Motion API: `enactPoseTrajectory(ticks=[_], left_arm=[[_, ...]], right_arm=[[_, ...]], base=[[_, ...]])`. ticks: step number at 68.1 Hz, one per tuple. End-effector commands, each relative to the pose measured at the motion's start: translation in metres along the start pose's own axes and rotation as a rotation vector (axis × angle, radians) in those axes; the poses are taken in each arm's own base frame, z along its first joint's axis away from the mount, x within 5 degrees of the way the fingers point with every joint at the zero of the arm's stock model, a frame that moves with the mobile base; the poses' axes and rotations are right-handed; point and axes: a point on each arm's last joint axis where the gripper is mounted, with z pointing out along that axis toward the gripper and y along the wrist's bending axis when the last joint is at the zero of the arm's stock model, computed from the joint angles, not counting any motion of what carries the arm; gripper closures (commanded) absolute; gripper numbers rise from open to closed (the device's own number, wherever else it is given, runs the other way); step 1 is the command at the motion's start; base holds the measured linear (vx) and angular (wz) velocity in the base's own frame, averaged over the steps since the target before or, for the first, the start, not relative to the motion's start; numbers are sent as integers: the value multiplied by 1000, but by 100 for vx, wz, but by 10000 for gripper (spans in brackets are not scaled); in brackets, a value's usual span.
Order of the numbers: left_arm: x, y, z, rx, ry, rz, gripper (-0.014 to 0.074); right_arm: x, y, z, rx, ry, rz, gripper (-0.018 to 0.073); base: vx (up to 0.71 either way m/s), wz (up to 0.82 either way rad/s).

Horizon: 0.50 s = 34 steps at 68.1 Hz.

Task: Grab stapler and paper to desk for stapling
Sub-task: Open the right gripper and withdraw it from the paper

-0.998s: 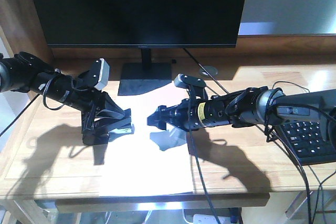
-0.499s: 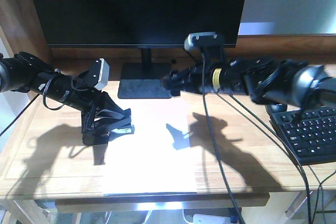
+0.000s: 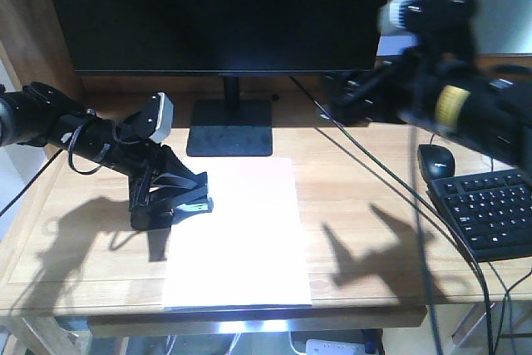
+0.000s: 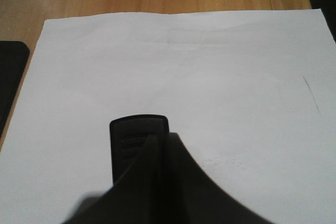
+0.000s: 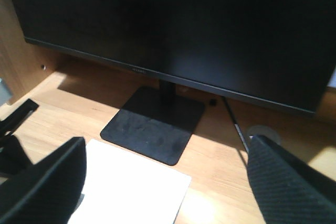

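The white paper point(image 3: 237, 243) lies flat on the light-wood desk point(image 3: 366, 205) in front of the monitor. My left gripper point(image 3: 187, 199) rests low at the sheet's left edge, shut on the black stapler point(image 3: 198, 203). In the left wrist view the stapler's nose point(image 4: 131, 132) sticks out past the closed left gripper point(image 4: 157, 139), over the paper point(image 4: 199, 72). My right gripper point(image 3: 349, 104) hangs high at the right, away from the sheet. Its fingers stand wide apart with nothing between them, so the right gripper point(image 5: 165, 192) is open past the paper's right edge.
A large black monitor point(image 3: 220, 10) on a flat stand point(image 3: 230, 126) fills the back of the desk. A keyboard point(image 3: 495, 214) and a mouse point(image 3: 436, 160) lie at the right. Black cables point(image 3: 391, 197) run across the right half. The raised wooden edge point(image 3: 465, 64) lines the back.
My right arm has lifted off the paper and swung up and to the right. The left arm with the stapler and the paper have not moved.
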Motion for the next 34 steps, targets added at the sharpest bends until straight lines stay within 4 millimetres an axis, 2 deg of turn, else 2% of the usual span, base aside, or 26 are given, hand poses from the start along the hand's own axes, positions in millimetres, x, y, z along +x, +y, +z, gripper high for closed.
enactPoseTrajectory(ticks=[1, 19, 34], left_arm=[[-31, 2, -21, -51, -73, 33, 603], [-31, 2, -21, -51, -73, 33, 603], [-31, 2, -21, -52, -72, 34, 603]], right_arm=[[-10, -2, -37, 50, -87, -57, -20], [12, 1, -119, 106, -225, -61, -20], [47, 6, -173, 108, -339, -65, -20]], base=[[0, 0], [0, 0], [0, 0]])
